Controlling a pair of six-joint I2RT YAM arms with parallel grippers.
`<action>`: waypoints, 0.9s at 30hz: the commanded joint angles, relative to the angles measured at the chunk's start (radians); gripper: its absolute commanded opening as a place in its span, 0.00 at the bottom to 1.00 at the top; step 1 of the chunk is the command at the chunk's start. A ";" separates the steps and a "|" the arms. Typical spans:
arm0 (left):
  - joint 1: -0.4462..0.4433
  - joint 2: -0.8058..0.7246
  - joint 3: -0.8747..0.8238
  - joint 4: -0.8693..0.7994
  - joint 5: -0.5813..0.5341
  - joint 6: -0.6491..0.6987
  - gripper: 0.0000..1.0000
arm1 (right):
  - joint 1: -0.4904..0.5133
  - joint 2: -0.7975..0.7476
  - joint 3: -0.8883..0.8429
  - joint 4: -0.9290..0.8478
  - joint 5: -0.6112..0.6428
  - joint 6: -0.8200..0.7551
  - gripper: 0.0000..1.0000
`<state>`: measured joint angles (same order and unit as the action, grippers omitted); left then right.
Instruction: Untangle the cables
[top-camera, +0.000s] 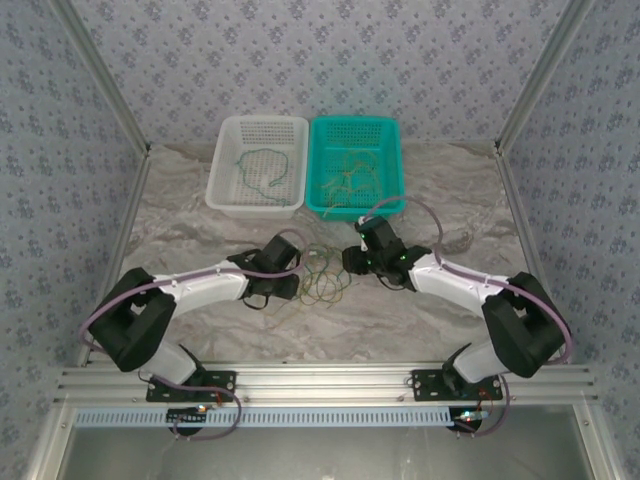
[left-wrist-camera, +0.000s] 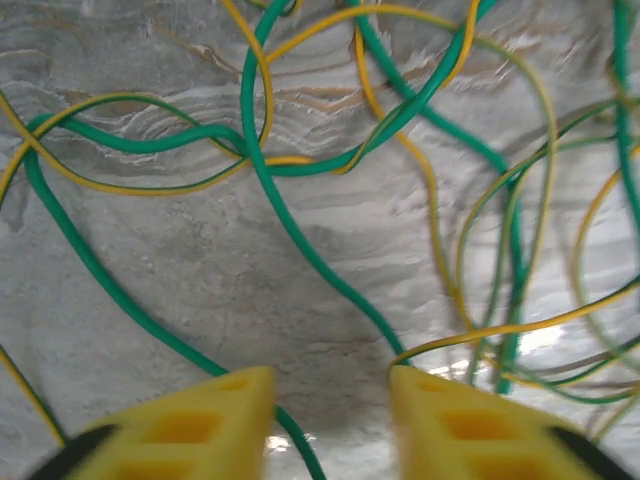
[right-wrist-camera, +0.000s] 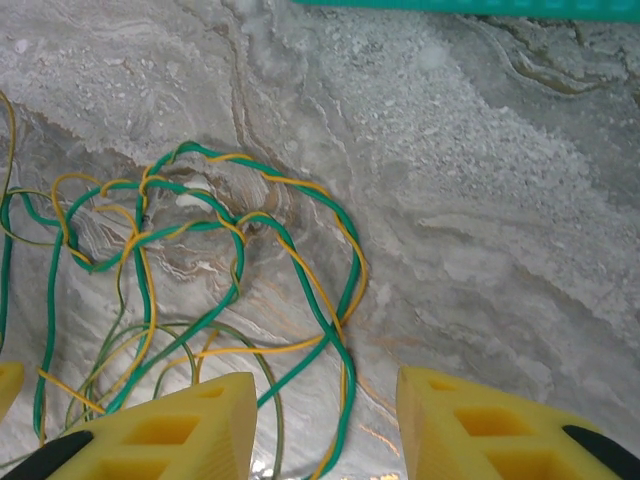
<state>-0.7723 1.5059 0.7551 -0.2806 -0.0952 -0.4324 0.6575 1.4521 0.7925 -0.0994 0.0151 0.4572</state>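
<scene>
Marbled table (top-camera: 200, 215) bearing the tangled green and yellow cables (top-camera: 322, 272) near its centre: my left gripper (left-wrist-camera: 330, 385) stands partly open with 1 green strand between its jaws, my right gripper (right-wrist-camera: 325, 390) likewise partly open over the tangle's loops.

No writing, label, brand or number is legible on anything

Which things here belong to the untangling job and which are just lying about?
Job: tangled cables; white basket, green cable inside; teal basket, yellowish cables inside.
Not part of it: purple arm cables; aluminium frame.
</scene>
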 joint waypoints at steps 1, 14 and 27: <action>0.000 -0.016 0.000 0.023 -0.049 -0.008 0.14 | 0.016 0.006 0.054 0.018 0.040 0.006 0.44; 0.027 -0.284 0.039 -0.095 -0.116 0.022 0.00 | 0.021 0.006 0.112 -0.009 0.065 -0.011 0.42; 0.163 -0.560 0.086 -0.106 0.160 0.123 0.00 | 0.067 -0.171 0.065 0.125 -0.012 -0.247 0.51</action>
<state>-0.6170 0.9955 0.7971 -0.3767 -0.0044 -0.3653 0.7124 1.3354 0.8745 -0.0372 0.0273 0.3176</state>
